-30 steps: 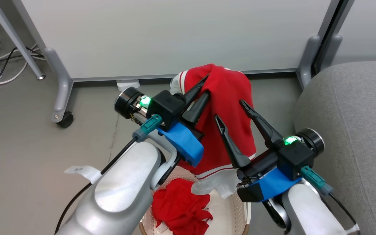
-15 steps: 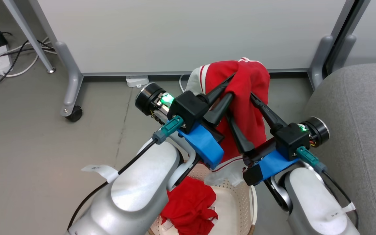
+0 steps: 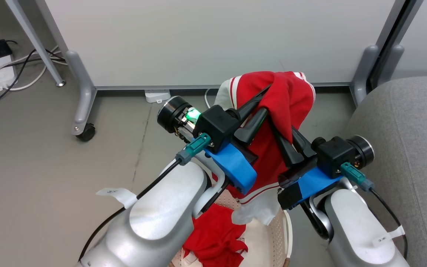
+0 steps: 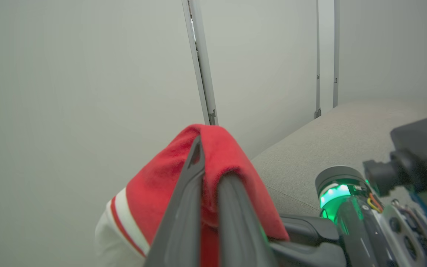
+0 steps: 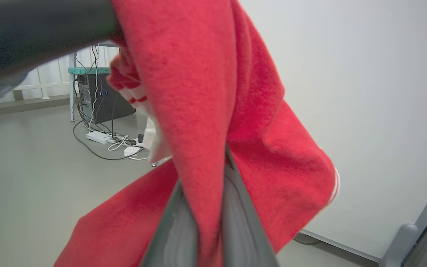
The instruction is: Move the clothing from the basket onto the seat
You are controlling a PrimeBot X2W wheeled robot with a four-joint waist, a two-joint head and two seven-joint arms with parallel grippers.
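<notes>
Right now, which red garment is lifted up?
The striped garment, pinched by the left gripper and right gripper; the other garment lies crumpled in the basket.

**Three cameras, one garment**

The head view looks steeply down from above both forearms (image 3: pixel 161 218) onto floor (image 3: pixel 32 167), basket (image 3: pixel 277 237), seat (image 3: pixel 402 129) and the foot of the white panel (image 3: pixel 198 37). The left wrist view sits close behind the lifted garment (image 3: pixel 287 96), facing panel and seat roughly level. The right wrist view, closer still, faces across the floor toward a power strip (image 5: pixel 96 137). All share the garment.
</notes>
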